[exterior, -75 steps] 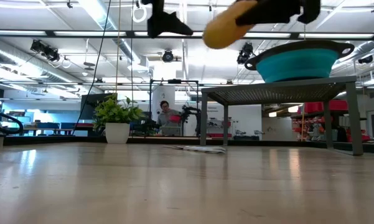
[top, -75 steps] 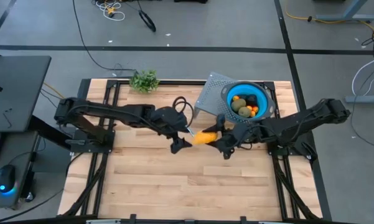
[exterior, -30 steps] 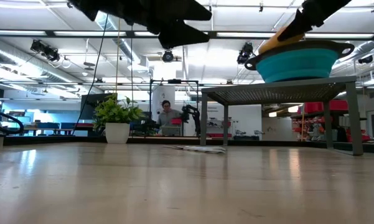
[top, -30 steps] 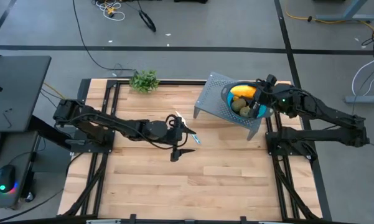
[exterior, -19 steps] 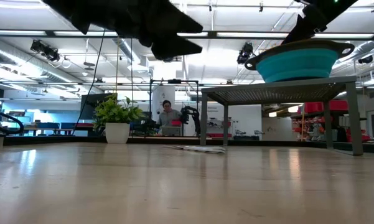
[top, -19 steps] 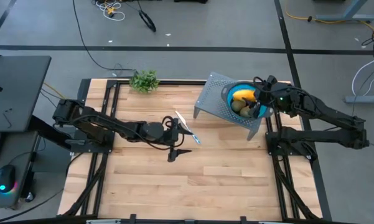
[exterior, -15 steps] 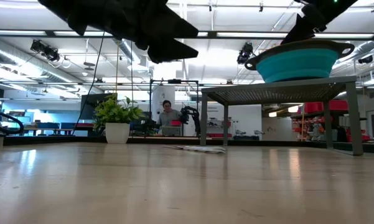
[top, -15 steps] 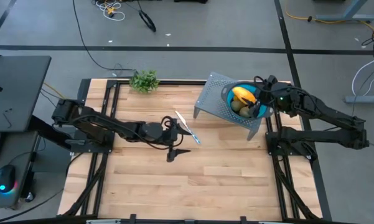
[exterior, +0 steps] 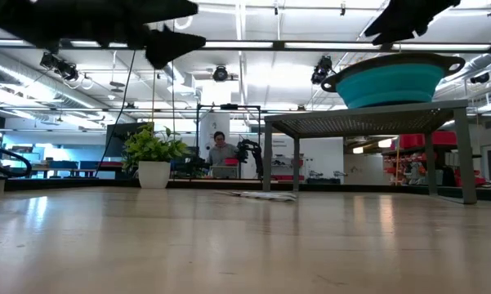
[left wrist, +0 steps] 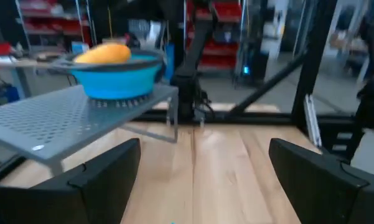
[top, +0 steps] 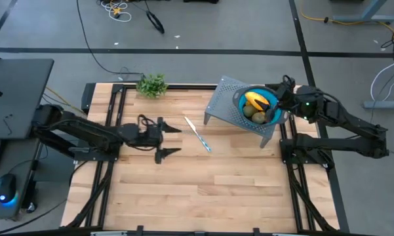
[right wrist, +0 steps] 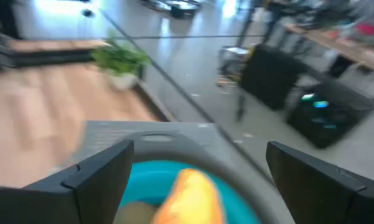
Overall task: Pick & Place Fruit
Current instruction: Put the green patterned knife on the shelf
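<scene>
The yellow oblong fruit (top: 257,99) lies in the blue bowl (top: 239,103), on top of two olive-brown ovals (top: 252,113); it also shows in the left wrist view (left wrist: 106,53) and the right wrist view (right wrist: 190,193). The dark round fruit and the tiny orange-red ones are hidden. The bowl stands on a grey perforated rack (top: 224,101). My right gripper (top: 276,99) hovers open at the bowl's right rim, just above the yellow fruit, touching nothing. My left gripper (top: 171,141) is open above the table's left-middle, empty.
A knife with a white blade and blue handle (top: 198,133) lies flat on the wood between my left gripper and the rack. A leafy green sprig (top: 152,84) sits at the far edge. The near half of the table (top: 203,190) is bare wood.
My right gripper carried the yellow fruit down into the bowl, then drew back toward the table's right; the fruit now lies in the bowl apart from it. My left arm pulled back toward the table's left edge, away from the knife.
</scene>
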`<control>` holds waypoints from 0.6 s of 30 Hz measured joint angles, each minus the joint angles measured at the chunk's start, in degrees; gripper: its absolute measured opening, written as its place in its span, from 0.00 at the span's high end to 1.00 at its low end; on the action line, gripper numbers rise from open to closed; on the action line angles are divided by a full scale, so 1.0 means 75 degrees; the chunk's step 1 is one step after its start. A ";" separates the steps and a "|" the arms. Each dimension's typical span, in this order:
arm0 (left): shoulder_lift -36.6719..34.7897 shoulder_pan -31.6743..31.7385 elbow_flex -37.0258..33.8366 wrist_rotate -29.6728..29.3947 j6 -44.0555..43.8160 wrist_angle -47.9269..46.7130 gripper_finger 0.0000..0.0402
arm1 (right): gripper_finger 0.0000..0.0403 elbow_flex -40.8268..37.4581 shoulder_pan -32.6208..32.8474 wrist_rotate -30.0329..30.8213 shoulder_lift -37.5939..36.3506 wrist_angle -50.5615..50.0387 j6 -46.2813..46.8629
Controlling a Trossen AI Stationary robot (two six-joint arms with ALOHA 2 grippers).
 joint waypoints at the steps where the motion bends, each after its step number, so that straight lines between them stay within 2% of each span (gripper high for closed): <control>1: -0.0124 0.0042 -0.0273 -0.0015 -0.0005 0.0346 0.09 | 0.08 0.0000 0.0000 -0.0267 -0.0088 -0.0088 0.0135; 7: -0.1009 0.0293 -0.1586 -0.0384 -0.0308 0.1453 0.09 | 0.15 0.0000 0.0006 -0.2140 -0.0477 -0.0724 0.0925; 12: -0.1928 0.0372 -0.1957 -0.0303 -0.0271 0.1132 0.09 | 0.24 0.0000 0.0015 -0.2390 -0.0718 -0.1715 0.1070; 14: -0.2369 0.0372 -0.1958 -0.0295 -0.0187 0.0645 0.09 | 0.28 0.0000 0.0015 -0.2402 -0.0839 -0.2016 0.1065; 18: -0.3237 0.0372 -0.1953 -0.0480 -0.0135 -0.0383 0.09 | 0.35 -0.0331 0.0015 -0.2720 -0.1333 -0.1846 0.0998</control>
